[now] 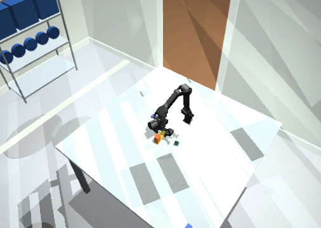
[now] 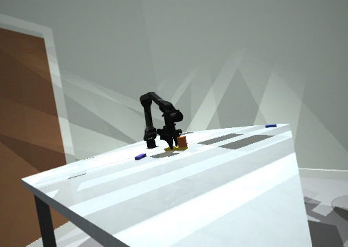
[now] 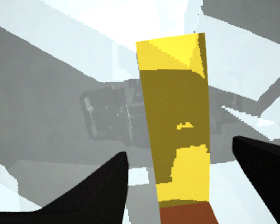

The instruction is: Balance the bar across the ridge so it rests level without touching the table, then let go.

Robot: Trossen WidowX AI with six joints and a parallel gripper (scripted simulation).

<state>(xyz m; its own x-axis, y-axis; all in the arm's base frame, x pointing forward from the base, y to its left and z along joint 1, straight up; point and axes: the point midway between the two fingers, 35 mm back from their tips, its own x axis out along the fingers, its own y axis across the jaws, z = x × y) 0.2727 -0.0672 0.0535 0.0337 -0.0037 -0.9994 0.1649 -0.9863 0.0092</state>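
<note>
A yellow bar (image 1: 162,133) (image 2: 173,149) (image 3: 177,123) lies low on the white table (image 1: 222,164) (image 2: 206,199), one end carrying an orange block (image 1: 157,138) (image 2: 181,141). My gripper (image 1: 165,132) (image 2: 170,144) (image 3: 180,151) is open and lowered over the bar. In the wrist view its two black fingers stand on either side of the bar with gaps to it.
A small light blue ridge (image 1: 176,143) lies just right of the bar. A small blue block (image 2: 139,156) lies near the arm's base, and another blue block (image 1: 188,225) (image 2: 271,125) sits at a table edge. A shelf with blue boxes (image 1: 28,9) stands far off.
</note>
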